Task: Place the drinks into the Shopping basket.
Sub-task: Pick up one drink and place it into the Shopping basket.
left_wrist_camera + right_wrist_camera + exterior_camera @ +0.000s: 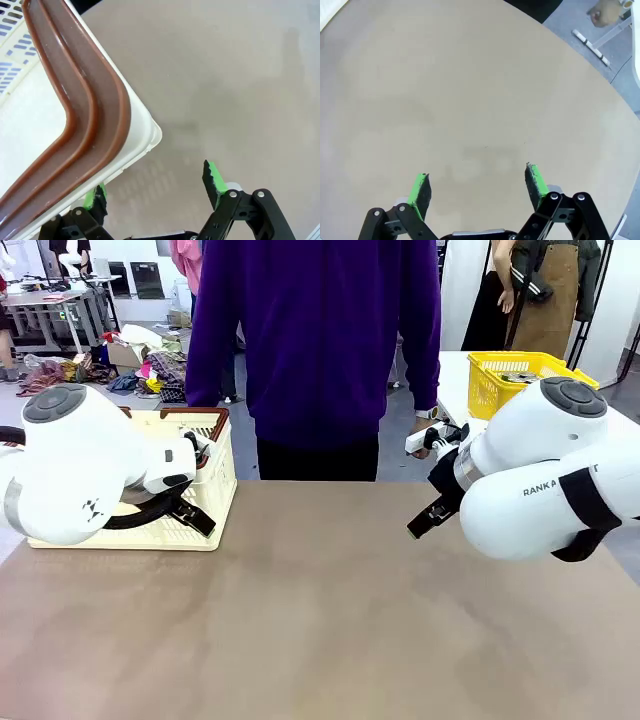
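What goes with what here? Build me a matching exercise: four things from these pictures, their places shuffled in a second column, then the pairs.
Things:
1. cream-white slatted plastic crate with brown rim
2. small yellow plastic basket
3. person in a purple top
4. right pincer, black with green pads

Places:
a. standing at the far side of the brown table, middle
b. open above that table's bare top
c. on that table's left part, far end
d. on a white table behind, right

Pairs: 1-c, 2-d, 3-a, 4-b.

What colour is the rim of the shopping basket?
Brown. The Shopping basket rim shows best in the left wrist view, above its cream-white wall.
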